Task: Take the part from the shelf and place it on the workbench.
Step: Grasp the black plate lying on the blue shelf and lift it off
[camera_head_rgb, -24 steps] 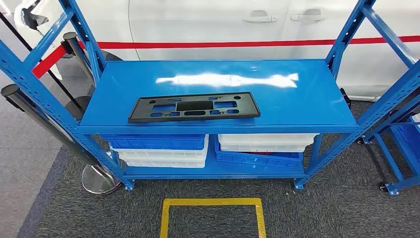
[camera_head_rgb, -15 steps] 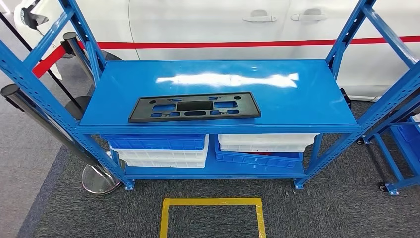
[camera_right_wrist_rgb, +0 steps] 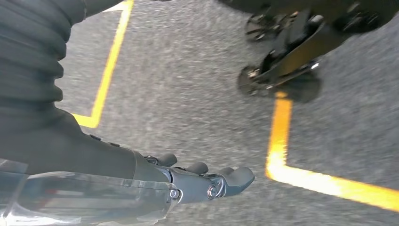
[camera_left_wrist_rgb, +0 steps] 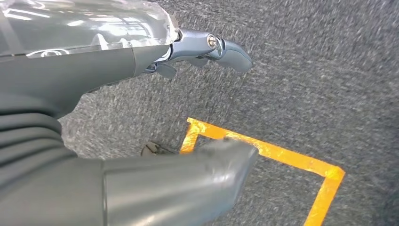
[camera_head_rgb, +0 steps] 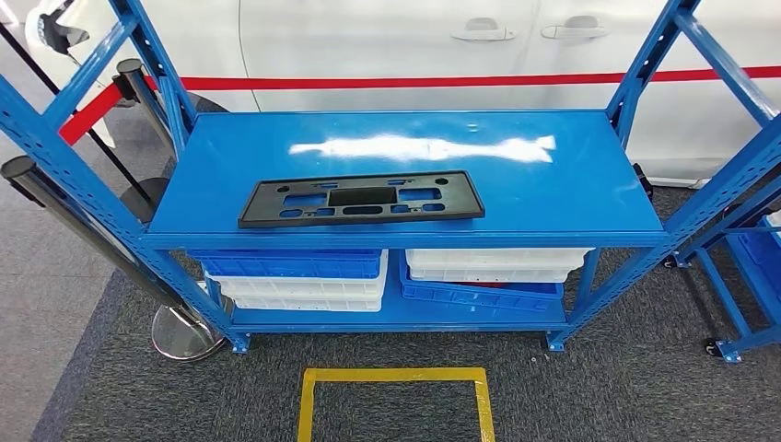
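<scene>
The part (camera_head_rgb: 361,199) is a long flat black plastic frame with several cut-outs. It lies flat near the front edge of the blue shelf's top board (camera_head_rgb: 553,184), left of the middle. My left hand (camera_left_wrist_rgb: 141,113) hangs over grey carpet, fingers apart and nothing in it. Its thumb (camera_left_wrist_rgb: 188,183) is thick and grey. Over the carpet too hangs my right hand (camera_right_wrist_rgb: 155,183), fingers stretched out and holding nothing. Both hands are far from the part.
Blue and white bins (camera_head_rgb: 295,276) are stacked on the lower shelf board. Blue uprights (camera_head_rgb: 645,74) frame the shelf on both sides. A stanchion with a chrome base (camera_head_rgb: 184,333) stands at the left. A yellow taped square (camera_head_rgb: 394,405) marks the carpet before the shelf. A white car (camera_head_rgb: 414,46) stands behind.
</scene>
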Available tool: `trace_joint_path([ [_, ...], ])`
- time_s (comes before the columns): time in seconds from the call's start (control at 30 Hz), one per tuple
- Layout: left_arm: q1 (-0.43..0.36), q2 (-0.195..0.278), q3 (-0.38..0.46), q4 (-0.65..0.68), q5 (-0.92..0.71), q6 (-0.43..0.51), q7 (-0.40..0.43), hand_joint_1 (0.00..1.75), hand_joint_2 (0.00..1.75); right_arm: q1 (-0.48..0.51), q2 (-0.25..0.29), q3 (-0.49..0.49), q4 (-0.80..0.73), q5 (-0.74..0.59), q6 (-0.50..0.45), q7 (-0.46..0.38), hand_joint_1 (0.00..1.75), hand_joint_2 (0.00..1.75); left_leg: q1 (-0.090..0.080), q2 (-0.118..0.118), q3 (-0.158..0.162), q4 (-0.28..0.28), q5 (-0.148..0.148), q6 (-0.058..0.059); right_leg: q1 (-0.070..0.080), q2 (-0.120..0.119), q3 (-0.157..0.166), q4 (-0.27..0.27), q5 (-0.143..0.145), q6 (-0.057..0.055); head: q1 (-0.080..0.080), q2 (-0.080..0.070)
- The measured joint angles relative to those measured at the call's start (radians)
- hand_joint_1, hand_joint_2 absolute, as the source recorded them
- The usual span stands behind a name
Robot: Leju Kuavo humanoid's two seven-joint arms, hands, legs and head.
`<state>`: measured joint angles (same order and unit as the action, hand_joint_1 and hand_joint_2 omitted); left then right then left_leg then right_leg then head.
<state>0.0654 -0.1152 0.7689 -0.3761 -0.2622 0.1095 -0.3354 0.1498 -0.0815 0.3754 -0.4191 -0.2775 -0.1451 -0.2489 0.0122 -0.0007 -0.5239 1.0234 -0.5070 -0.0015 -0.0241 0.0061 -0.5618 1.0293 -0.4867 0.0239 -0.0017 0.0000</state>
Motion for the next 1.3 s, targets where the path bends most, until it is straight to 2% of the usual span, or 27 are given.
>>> trace_joint_path([
  [0.17, -0.011, -0.007, 0.075, 0.007, -0.049, 0.005, -0.039, 0.00, 0.00, 0.016, 0.013, -0.027, -0.113, 0.042, 0.000, -0.054, 0.00, 1.75, 0.000, 0.000, 0.000, 0.000, 0.000, 0.000, 0.000, 0.000, 0.000, 0.000, 0.000, 0.000, 0.000, 0.000],
  [0.4, -0.029, -0.008, 0.182, 0.026, -0.159, 0.007, -0.100, 0.00, 0.00, -0.021, 0.022, -0.082, -0.310, 0.117, -0.021, -0.147, 0.00, 1.75, 0.000, 0.000, 0.001, 0.000, 0.000, 0.000, 0.000, 0.000, 0.002, 0.000, 0.000, 0.000, 0.000, 0.000],
  [0.63, -0.042, -0.006, 0.258, 0.039, -0.259, 0.000, -0.156, 0.00, 0.00, -0.041, 0.023, -0.097, -0.537, 0.198, -0.024, -0.216, 0.00, 1.75, 0.000, 0.000, 0.000, 0.000, 0.000, 0.000, 0.000, 0.000, 0.001, 0.000, 0.000, 0.000, 0.000, 0.000],
  [0.73, -0.048, -0.003, 0.285, 0.043, -0.300, -0.005, -0.178, 0.00, 0.00, -0.054, 0.023, -0.096, -0.632, 0.228, -0.024, -0.242, 0.00, 0.44, 0.000, 0.000, 0.000, 0.000, 0.000, 0.000, 0.000, 0.000, 0.001, 0.000, 0.000, 0.000, 0.000, 0.000],
  [0.77, -0.050, -0.002, 0.294, 0.044, -0.314, -0.007, -0.185, 0.00, 0.00, -0.060, 0.023, -0.096, -0.665, 0.238, -0.023, -0.250, 0.00, 0.44, 0.000, 0.000, 0.000, 0.000, 0.000, 0.000, 0.000, 0.000, 0.001, 0.000, 0.000, 0.000, 0.000, 0.000],
  [0.87, -0.054, 0.003, 0.316, 0.048, -0.358, -0.017, -0.209, 0.00, 0.00, -0.078, 0.023, -0.088, -0.766, 0.269, -0.017, -0.278, 0.00, 1.75, 0.000, 0.000, 0.000, 0.001, 0.000, 0.001, -0.001, 0.000, 0.001, -0.001, 0.001, 0.001, 0.000, 0.000],
  [1.03, -0.061, 0.019, 0.351, 0.054, -0.435, -0.036, -0.251, 0.00, 0.00, -0.118, 0.025, -0.047, -0.919, 0.328, -0.002, -0.315, 0.00, 1.75, -0.003, -0.001, -0.003, 0.007, -0.001, 0.005, -0.007, 0.000, 0.001, -0.003, 0.004, 0.005, 0.000, 0.000],
  [1.13, -0.065, 0.027, 0.374, 0.059, -0.484, -0.050, -0.276, 0.00, 0.00, -0.146, 0.031, -0.014, -1.001, 0.358, 0.010, -0.324, 0.00, 1.75, -0.001, -0.001, 0.000, 0.001, 0.004, 0.015, -0.008, -0.001, 0.003, -0.009, 0.007, 0.013, 0.000, 0.000],
  [1.2, -0.069, 0.030, 0.390, 0.063, -0.521, -0.060, -0.295, 0.00, 0.00, -0.166, 0.034, 0.010, -1.053, 0.371, 0.025, -0.323, 0.00, 0.87, 0.006, 0.002, 0.008, -0.018, 0.017, 0.027, -0.006, -0.003, -0.004, 0.008, -0.007, 0.017, 0.002, 0.000],
  [1.27, -0.072, 0.030, 0.405, 0.067, -0.559, -0.070, -0.311, 0.00, 0.00, -0.183, 0.036, 0.031, -1.094, 0.375, 0.042, -0.316, 0.00, 0.87, 0.009, 0.006, 0.012, -0.030, 0.025, 0.035, -0.005, -0.004, -0.049, 0.098, -0.058, 0.017, 0.003, 0.000],
  [1.3, -0.072, 0.030, 0.413, 0.070, -0.577, -0.074, -0.318, 0.00, 0.00, -0.189, 0.037, 0.041, -1.111, 0.374, 0.052, -0.310, 0.00, 1.31, 0.008, 0.007, 0.011, -0.031, 0.026, 0.037, -0.005, -0.004, -0.083, 0.165, -0.089, 0.018, 0.003, 0.000],
])
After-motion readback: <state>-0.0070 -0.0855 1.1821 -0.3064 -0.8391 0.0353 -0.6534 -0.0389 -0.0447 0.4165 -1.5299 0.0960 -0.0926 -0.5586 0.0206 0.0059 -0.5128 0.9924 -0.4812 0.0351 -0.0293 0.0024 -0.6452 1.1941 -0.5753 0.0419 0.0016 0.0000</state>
